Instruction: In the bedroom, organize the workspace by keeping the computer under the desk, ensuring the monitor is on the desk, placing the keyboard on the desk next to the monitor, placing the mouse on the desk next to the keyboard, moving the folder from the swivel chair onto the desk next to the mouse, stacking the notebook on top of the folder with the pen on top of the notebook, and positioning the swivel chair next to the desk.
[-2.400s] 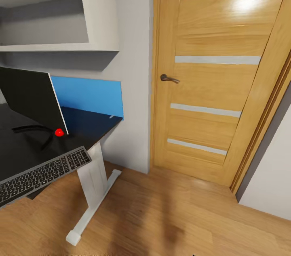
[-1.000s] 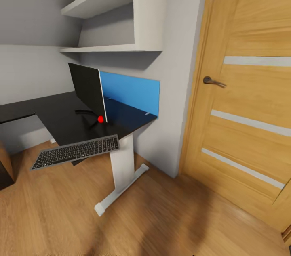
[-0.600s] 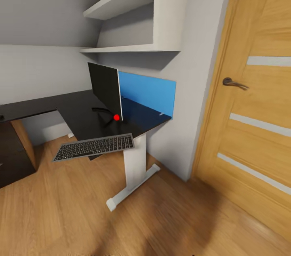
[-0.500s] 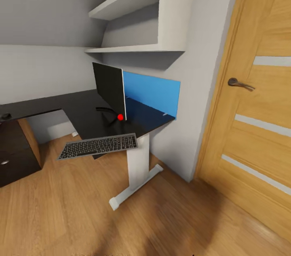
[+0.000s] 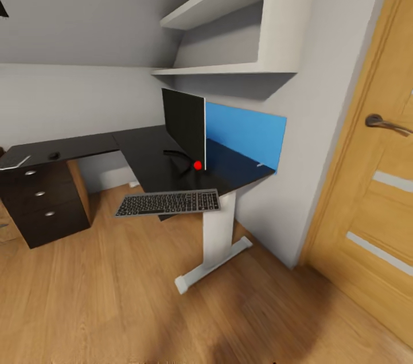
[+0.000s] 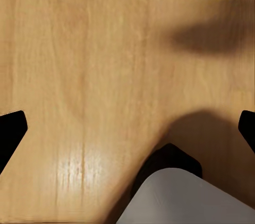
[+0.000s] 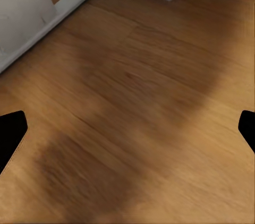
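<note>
Both my tools are spread wide and empty: left tool (image 6: 127, 128) and right tool (image 7: 127, 128) both point down at the wood floor (image 5: 103, 295). Keyboard (image 5: 167, 203) overhangs the surface (image 5: 143, 151) edge, well ahead of them, just before the monitor (image 5: 184, 126). Mouse (image 5: 54, 155) sits far off above the drawer unit (image 5: 43, 209).

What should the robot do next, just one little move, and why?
Probably roll a bit closer to the desk and face the keyboard. The keyboard pokes out past the desk's front edge, in front of the monitor, so it looks ready to slip and needs pushing back. Both pincers point at bare floor, open and holding nothing, seemingly too far off to reach anything.
</note>
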